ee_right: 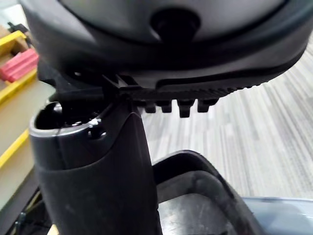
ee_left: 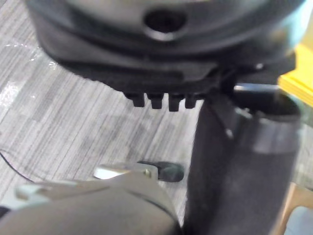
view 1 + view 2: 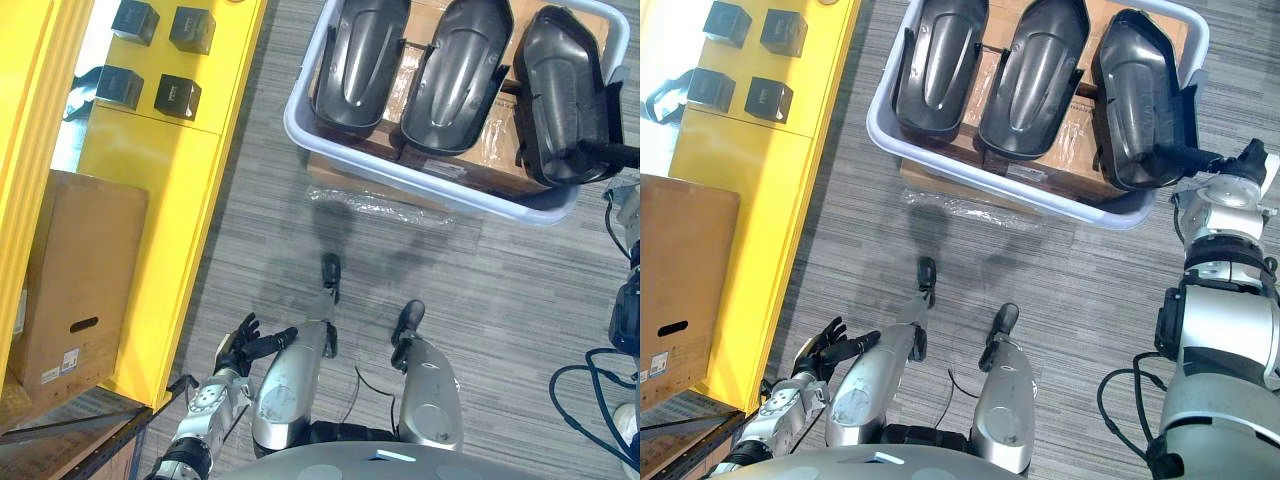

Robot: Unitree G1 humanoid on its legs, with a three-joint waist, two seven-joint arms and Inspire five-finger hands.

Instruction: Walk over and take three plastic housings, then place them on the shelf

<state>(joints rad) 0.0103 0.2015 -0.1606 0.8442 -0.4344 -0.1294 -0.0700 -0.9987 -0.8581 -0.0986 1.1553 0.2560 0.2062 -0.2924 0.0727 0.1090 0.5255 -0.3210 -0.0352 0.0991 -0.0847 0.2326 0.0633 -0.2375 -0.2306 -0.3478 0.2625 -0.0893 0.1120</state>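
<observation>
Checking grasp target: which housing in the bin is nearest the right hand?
The rightmost housing: the right hand is at its edge; the other two lie farther left.

three plastic housings lie side by side in a pale tub [image 3: 420, 180] at my 12 to 1 o'clock: the left housing [image 3: 360, 55], the middle housing [image 3: 458, 65] and the right housing [image 3: 555, 90]. each is a dark, glossy, elongated shell, scooped down its middle, with its long axis running roughly 6 to 12 o'clock, on brown cardboard [image 3: 495, 140]. they sit close together. my right hand [image 3: 1240, 165] is at the right housing's 3 o'clock rim. the shelf [image 3: 150, 200], bright yellow, stands at my 9 to 10 o'clock, well apart from them.
</observation>
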